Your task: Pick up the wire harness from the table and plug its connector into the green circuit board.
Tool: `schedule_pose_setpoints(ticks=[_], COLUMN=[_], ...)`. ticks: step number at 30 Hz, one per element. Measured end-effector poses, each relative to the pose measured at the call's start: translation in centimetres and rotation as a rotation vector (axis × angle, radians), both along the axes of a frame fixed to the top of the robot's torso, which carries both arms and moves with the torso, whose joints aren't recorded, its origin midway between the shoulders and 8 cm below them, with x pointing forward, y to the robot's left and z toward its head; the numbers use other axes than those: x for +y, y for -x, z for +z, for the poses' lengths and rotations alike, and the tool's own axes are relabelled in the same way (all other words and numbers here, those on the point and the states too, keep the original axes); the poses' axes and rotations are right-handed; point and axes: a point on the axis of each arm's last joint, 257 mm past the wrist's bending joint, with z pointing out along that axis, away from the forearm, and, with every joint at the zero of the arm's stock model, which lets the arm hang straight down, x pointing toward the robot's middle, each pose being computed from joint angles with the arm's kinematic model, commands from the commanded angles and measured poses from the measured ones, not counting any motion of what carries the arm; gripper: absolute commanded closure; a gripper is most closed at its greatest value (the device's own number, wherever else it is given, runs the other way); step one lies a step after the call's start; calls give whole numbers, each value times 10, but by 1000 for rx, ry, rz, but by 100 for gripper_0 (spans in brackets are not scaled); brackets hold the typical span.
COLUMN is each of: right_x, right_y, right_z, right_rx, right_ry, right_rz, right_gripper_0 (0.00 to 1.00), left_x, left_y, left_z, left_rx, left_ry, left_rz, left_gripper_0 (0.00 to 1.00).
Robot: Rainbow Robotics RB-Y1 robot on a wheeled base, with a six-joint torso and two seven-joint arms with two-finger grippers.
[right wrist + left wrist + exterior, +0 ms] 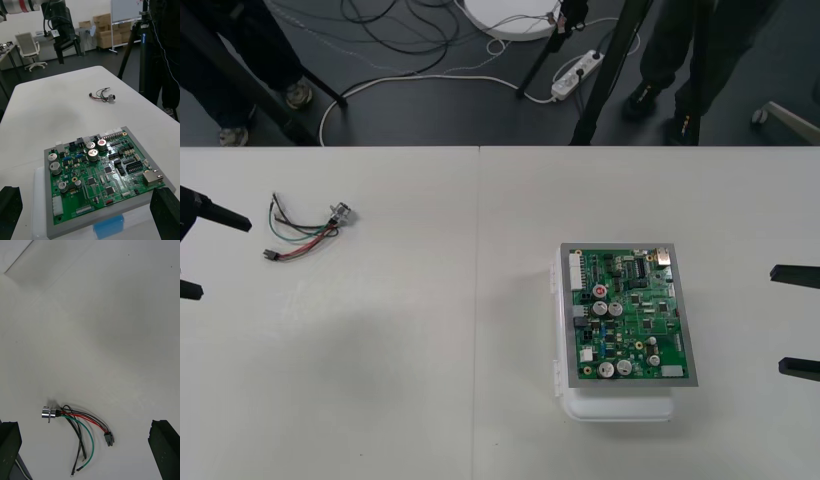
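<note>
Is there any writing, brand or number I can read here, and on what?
None can be read.
The green circuit board has tiny white markings beside its parts, too small to make out.
The wire harness and the table bear no writing that I can see.

The plain light desk (380, 400) bore a small wire harness (302, 232) loose toward its far left and, well apart at right, a white base (620, 408) carrying the green circuit board (628, 312).
</note>
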Motion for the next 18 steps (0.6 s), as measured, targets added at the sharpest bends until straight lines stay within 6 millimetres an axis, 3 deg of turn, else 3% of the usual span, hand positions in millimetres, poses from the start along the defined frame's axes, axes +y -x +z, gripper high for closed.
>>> schedule_pose_setpoints(ticks=[5, 18], right_x=[6, 14], right_y=[0, -2], right_z=[-12, -16], right_rx=[65, -156], right_ry=[-55, -79], right_rz=[54, 186], right_gripper_0=[0, 0], left_x=[4, 6], left_y=[-14, -54], left_z=[7, 4], left_rx=[-68, -409], left_ry=[-41, -247], left_rz=[-25, -373], left_gripper_0=[0, 0])
